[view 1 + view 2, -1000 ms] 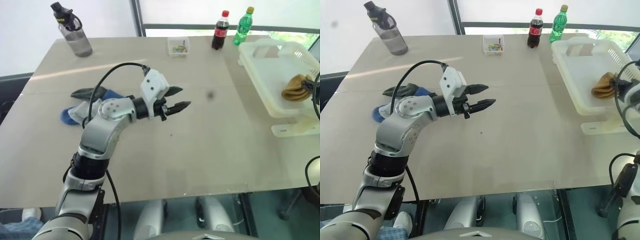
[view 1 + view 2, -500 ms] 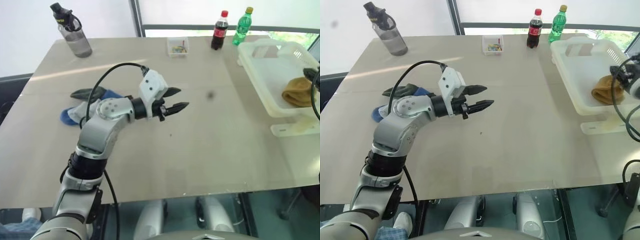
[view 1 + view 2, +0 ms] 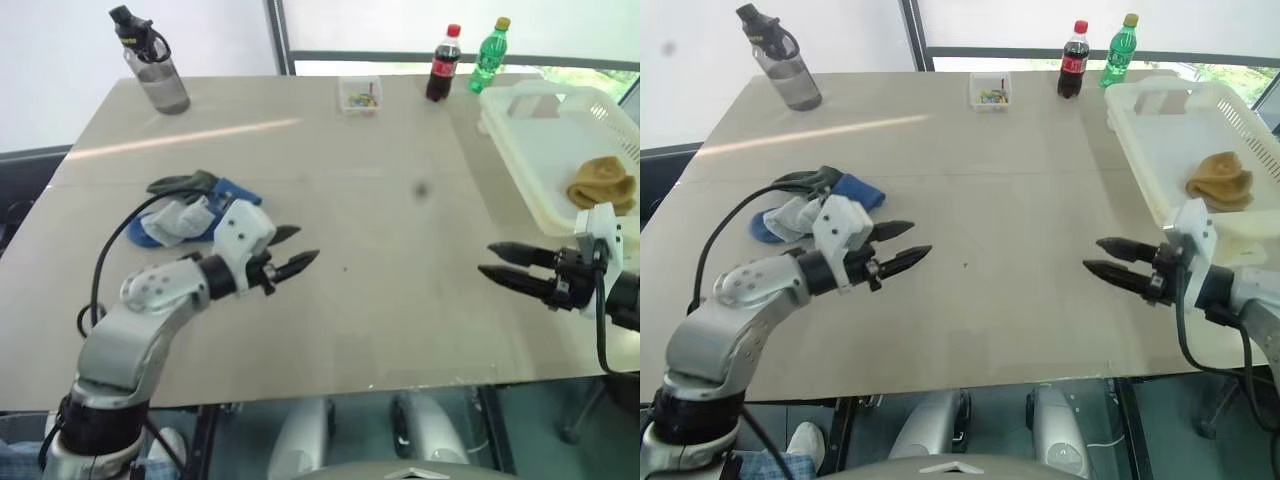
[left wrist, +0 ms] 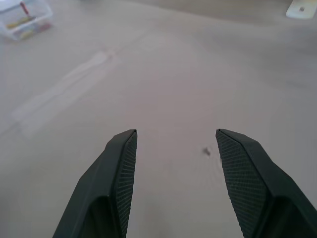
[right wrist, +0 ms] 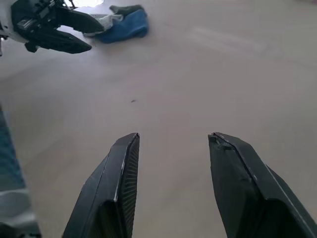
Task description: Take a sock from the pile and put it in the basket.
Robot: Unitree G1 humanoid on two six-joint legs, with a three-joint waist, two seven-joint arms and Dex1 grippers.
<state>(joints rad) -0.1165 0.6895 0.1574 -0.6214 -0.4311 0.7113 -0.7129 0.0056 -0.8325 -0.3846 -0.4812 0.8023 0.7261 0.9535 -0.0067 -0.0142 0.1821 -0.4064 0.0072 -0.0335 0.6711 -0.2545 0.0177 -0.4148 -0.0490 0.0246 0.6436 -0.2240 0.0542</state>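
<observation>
Both claws empty over the table, one sock already in the basket

The left gripper (image 3: 295,252) and right gripper (image 3: 497,262) hover spread with nothing between them, facing each other over bare beige table (image 3: 400,300). The pile (image 3: 190,208) of socks sits just behind the left gripper. A mustard sock (image 3: 602,183) lies in the cream basket (image 3: 520,140) at the right edge. Along the far edge: grey water bottle (image 3: 152,65), small clear box (image 3: 359,95), cola bottle (image 3: 443,64), green bottle (image 3: 488,55). Nothing's blocking anything, window behind.
</observation>
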